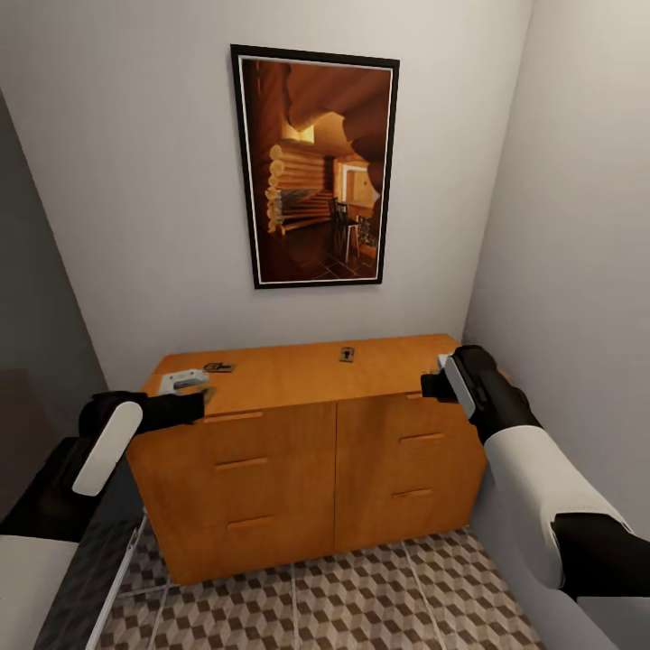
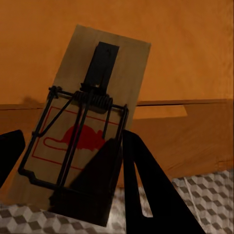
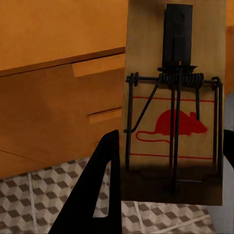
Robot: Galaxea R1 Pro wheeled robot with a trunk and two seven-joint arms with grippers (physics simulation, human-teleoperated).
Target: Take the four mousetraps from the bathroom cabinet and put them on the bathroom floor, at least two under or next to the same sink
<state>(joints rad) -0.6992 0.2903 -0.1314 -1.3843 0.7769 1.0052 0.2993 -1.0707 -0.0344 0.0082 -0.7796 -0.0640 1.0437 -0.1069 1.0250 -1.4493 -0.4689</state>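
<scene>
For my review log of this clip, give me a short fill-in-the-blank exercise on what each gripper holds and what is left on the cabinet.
1. The left gripper is shut on a ____.
2. The right gripper holds a mousetrap printed with a ____ mouse shape.
3. On the cabinet top, ____ mousetraps lie: one near its left end, one near the middle.
4. The floor tiles bear a ____ pattern.

Missing words: mousetrap; red; two; cube

On the cabinet (image 1: 298,433) top, two small dark things, one near the left end (image 1: 218,366) and one near the middle (image 1: 347,354), are too small to tell for certain. The left gripper (image 1: 200,397) fingertips are shut on a mousetrap. In the right wrist view, the mousetrap (image 3: 174,105) is cut off at the top edge, its lower end hidden in shadow.
</scene>
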